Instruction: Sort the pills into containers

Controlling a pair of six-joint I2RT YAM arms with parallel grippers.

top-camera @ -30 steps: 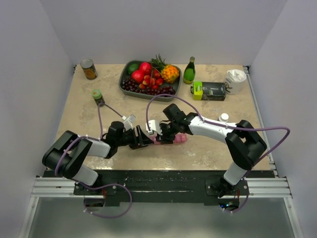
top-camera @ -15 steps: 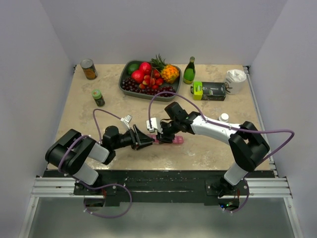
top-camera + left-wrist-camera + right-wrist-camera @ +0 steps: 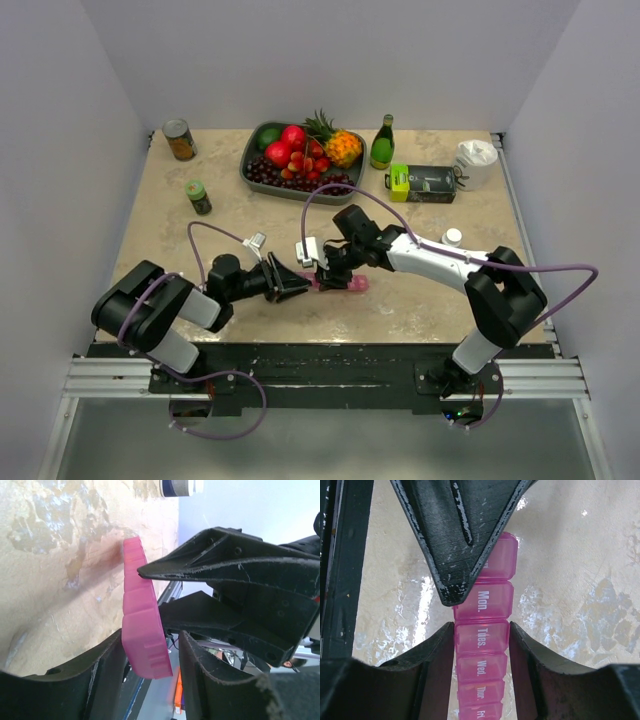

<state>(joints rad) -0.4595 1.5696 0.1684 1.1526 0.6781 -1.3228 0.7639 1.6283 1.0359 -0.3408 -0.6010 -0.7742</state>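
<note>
Pill organiser (image 3: 482,635): the pink strip is held above the table (image 3: 420,300), near the middle of the front half and between the two arms. The lids marked Mon. to Fri. all look closed.
Pills: none shows in any view.
Right gripper (image 3: 326,276): it comes down from above, with one finger on each long side of the Tues. compartment. Both fingers touch the plastic, so it is clamped on the strip and holds it up.
Left gripper (image 3: 150,640): its fingers stand around the end of the strip, one on each side.
What changed: during the last second the left fingers have come clearly closer together, and the arm has risen a little. The strip has also moved slightly to the left.
Left grip: I cannot tell whether these fingers press the plastic already. On one side a thin gap seems to remain.
Meaning for the task: in my judgement this is preparation only. The strip is being fixed at two places so that a lid can be opened, and no pill is sorted yet.
Further out: the white bottle (image 3: 452,237) stands beside the right arm, and the green-capped jar (image 3: 198,196) is well apart on the left.
</note>
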